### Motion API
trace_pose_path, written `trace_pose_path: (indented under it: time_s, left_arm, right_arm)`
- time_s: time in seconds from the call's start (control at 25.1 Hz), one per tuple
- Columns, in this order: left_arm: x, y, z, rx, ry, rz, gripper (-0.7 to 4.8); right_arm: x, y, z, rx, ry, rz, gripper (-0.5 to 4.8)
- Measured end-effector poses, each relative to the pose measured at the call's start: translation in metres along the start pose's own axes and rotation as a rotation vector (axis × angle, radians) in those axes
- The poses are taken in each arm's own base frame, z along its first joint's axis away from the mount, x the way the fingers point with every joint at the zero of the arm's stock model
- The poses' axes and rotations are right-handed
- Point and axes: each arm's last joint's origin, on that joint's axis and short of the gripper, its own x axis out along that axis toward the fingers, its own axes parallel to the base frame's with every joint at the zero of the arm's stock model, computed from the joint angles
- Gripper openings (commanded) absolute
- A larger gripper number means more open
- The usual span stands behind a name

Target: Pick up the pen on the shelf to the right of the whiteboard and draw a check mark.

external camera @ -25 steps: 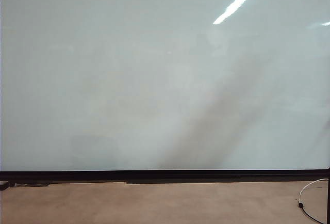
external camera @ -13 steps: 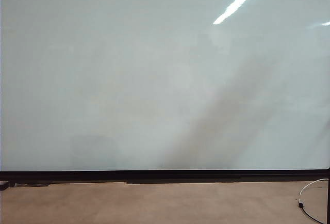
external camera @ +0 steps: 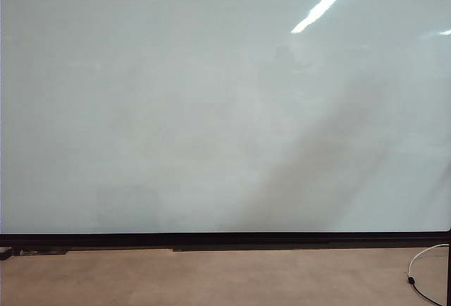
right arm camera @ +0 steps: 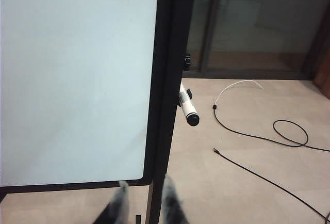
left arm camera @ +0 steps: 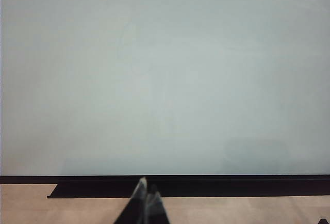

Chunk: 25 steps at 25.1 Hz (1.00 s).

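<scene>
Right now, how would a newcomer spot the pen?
Find the whiteboard and follow its black frame to the right edge. The pen juts out beside it, above the floor. It is short and white with a dark end, unlike the thin cables on the floor.

Pale tan floor (right arm camera: 247, 182) runs beneath, with a white cable (right arm camera: 234, 85) and black cables (right arm camera: 268, 136) lying toward three o'clock. Dark glass doors (right arm camera: 247, 22) stand behind.

Tan floor (right arm camera: 247, 172) (bare concrete) carries loose cables (right arm camera: 268, 136).
</scene>
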Motion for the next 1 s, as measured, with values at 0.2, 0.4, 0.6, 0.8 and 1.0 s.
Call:
trace_pose_path:
  time_s: [0.2,0.4,0.6,0.8,1.0]
  left_arm:
    - [0.000,0.000,0.000,0.000,0.000,0.000,-0.05]
    - [0.000,0.000,0.000,0.000,0.000,0.000,-0.05]
    - [0.000,0.000,0.000,0.000,0.000,0.000,-0.05]
    - [0.000,0.000,0.000,0.000,0.000,0.000,-0.04]
    - [0.000,0.000,0.000,0.000,0.000,0.000,-0.04]
  right_arm:
    - [0.008,-0.003,-0.003,0.007,0.022,0.020,0.96]
    - [0.019,-0.004,-0.007,0.012,0.042,0.033,1.15]
    - [0.029,-0.007,-0.009,0.011,0.037,0.037,1.40]
    - [0.038,-0.008,-0.013,0.013,0.043,0.041,1.59]
    - [0.042,-0.008,-0.013,0.009,0.026,0.057,1.72]
